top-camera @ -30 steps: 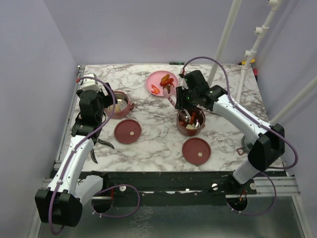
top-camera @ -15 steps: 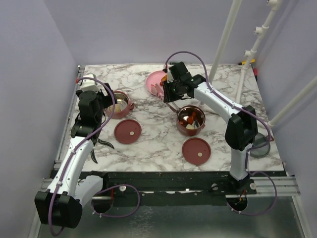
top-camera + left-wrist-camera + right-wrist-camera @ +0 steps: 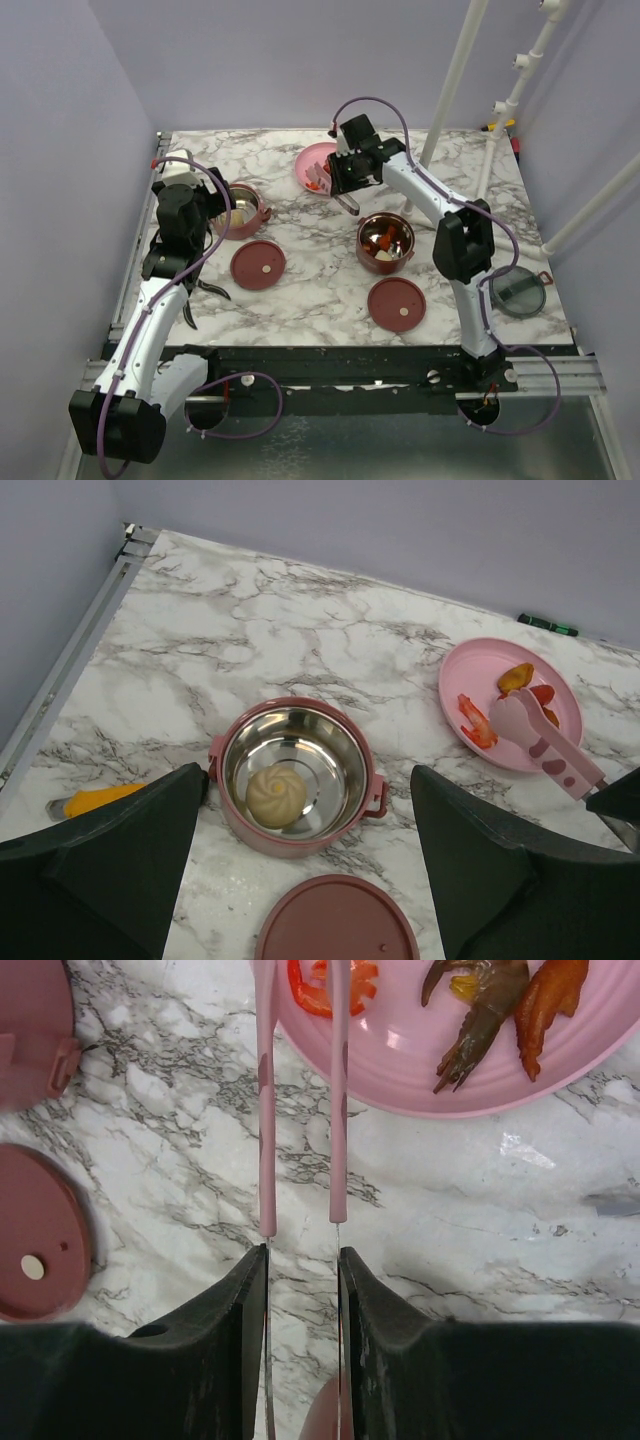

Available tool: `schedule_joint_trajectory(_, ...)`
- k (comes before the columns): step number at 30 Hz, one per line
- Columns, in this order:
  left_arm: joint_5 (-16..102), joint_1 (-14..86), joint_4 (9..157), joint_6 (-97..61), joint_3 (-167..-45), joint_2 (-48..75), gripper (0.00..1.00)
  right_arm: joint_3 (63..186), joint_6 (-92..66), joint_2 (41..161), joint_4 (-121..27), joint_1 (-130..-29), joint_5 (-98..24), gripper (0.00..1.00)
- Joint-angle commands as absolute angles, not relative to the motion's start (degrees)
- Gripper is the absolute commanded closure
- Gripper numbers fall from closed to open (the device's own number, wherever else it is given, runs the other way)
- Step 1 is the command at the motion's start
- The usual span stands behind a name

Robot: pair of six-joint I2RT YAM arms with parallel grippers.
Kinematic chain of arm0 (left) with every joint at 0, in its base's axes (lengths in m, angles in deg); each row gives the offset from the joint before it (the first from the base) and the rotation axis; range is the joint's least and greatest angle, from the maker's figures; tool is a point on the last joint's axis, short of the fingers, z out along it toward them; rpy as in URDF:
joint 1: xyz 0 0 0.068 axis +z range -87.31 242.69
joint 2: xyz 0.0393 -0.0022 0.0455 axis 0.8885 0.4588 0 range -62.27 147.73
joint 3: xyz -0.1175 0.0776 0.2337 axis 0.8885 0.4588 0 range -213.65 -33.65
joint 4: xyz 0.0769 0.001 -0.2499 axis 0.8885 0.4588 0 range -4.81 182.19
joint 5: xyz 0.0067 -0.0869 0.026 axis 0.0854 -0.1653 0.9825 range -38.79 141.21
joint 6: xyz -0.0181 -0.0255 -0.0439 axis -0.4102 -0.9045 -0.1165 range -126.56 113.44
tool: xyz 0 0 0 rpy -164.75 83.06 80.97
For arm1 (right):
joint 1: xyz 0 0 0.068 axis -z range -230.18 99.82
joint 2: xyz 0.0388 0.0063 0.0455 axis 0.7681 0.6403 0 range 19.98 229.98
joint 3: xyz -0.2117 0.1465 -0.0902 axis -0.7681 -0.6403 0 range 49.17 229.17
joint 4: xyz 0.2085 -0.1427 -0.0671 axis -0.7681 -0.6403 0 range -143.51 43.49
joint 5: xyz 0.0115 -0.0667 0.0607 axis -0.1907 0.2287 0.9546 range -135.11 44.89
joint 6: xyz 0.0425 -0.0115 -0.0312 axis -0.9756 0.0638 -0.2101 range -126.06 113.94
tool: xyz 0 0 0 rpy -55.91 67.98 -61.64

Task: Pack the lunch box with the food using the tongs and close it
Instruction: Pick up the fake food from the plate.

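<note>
The right gripper (image 3: 302,1260) has swung from the steel-lined dusty-red bowl (image 3: 385,243) to the flat pink plate (image 3: 420,1070), upper centre of the overhead view. It is pinching the long slim pink tongs (image 3: 267,1140), whose arms straddle a red food piece (image 3: 312,1000). Another pick begins, I think — the left gripper (image 3: 305,820) gapes wide, empty.

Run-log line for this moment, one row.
right claw: shut on tongs, tips over pink plate | left claw: open above bun tier

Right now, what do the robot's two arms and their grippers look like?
The left arm and the right arm have white shells, black joints and black wrist blocks. A purple cable loops along each arm. The left gripper and the right gripper each have two broad matte black fingers that narrow to blunt tips.
</note>
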State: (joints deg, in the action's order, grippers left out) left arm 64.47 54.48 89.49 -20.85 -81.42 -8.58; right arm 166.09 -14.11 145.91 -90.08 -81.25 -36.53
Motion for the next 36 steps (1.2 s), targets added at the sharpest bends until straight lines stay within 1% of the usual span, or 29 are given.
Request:
schedule_joint_trajectory(1,63.45,54.75,88.45,-20.57,-81.02,-9.53,0.14,168.80,-12.91,148.30,-92.28,-80.77,-34.54,0.67)
schedule_joint_trajectory(10,63.17,54.68,88.44,-20.77,-81.03,-9.35,0.13,170.30,-12.91,150.82,-91.76,-80.67,-33.20,0.65)
schedule_joint_trajectory(20,63.25,54.68,88.37,-20.79,-80.97,-9.36,0.14,174.60,-13.54,154.83,-90.82,-80.62,-37.35,0.65)
schedule_joint_trajectory(36,62.99,54.64,88.27,-20.85,-80.93,-8.65,0.14,179.33,-11.62,157.24,-91.56,-80.59,-38.98,0.63)
